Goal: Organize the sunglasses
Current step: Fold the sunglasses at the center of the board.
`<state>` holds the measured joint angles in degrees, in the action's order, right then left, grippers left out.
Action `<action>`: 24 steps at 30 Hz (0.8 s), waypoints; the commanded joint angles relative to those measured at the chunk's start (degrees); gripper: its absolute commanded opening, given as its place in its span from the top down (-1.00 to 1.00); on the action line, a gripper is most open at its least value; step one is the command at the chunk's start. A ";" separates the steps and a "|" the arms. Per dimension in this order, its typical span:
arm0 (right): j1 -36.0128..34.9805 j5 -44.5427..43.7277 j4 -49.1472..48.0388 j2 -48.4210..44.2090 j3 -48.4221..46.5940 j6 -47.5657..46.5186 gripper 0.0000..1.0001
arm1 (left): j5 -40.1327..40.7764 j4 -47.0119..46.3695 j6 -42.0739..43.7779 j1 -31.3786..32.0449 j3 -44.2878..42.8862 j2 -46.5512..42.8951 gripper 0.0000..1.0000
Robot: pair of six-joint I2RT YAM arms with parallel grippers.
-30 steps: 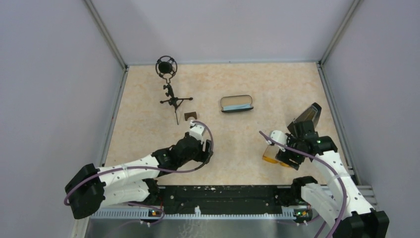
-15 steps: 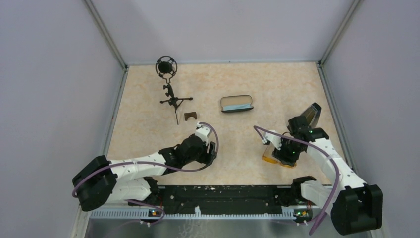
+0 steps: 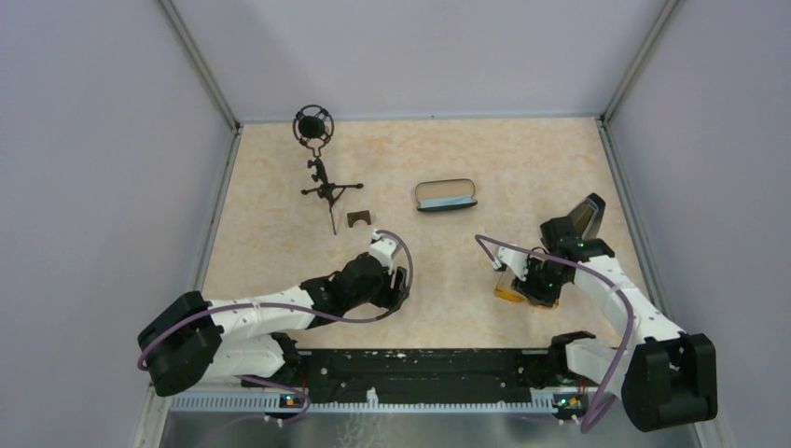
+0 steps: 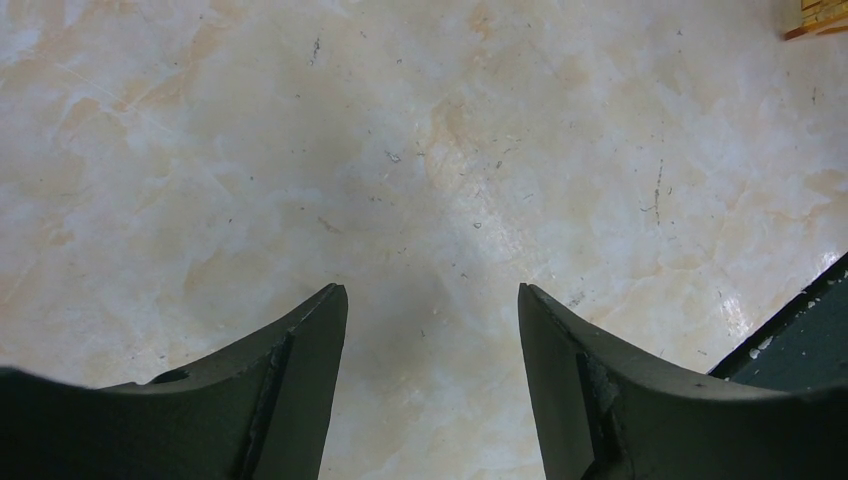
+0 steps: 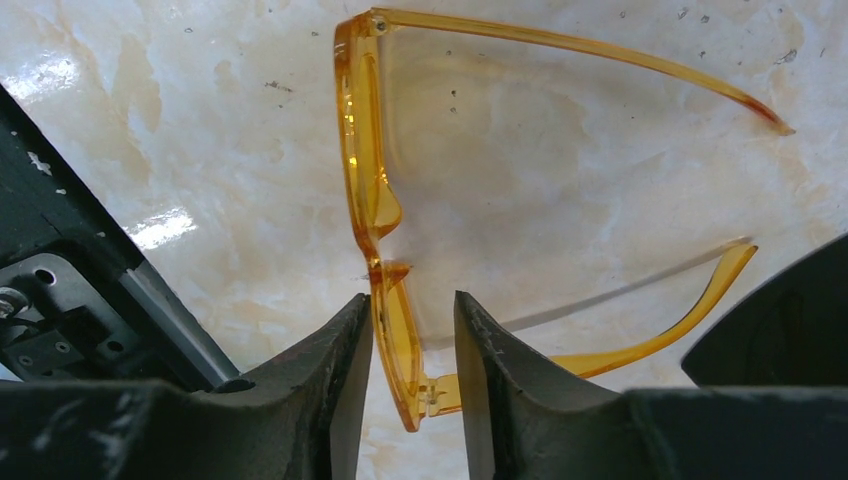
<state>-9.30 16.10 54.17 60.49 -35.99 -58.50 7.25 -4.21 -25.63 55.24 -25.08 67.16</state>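
Amber translucent sunglasses (image 5: 385, 215) lie unfolded on the surface (image 5: 200, 130), right tool (image 5: 408, 305) narrow astride one lens, unclamped; folding, casing remain.

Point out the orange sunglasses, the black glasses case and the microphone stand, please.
sunglasses (image 5: 360, 140): right wrist view, on the front frame at the upper lens.
black glasses case (image 3: 448, 208): top view, on its near rim.
microphone stand (image 3: 328, 191): top view, on the hub where its tripod legs meet.
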 commanded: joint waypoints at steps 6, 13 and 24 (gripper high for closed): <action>-0.30 -0.93 -1.41 -0.13 0.91 -0.29 0.43 | -0.51 -2.58 -0.83 0.19 -1.34 -0.37 -0.39; -2.74 -1.41 -0.21 -0.29 0.87 0.45 0.70 | -0.87 -2.00 -0.98 0.22 -1.67 -0.94 -0.38; -20.42 0.05 4.97 -3.38 -5.66 8.87 1.00 | -2.05 -1.32 -1.16 0.22 -3.83 -0.75 -0.28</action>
<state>-23.16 14.68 57.95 57.78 -37.52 -54.24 6.44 -4.19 -26.33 55.24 -25.96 67.11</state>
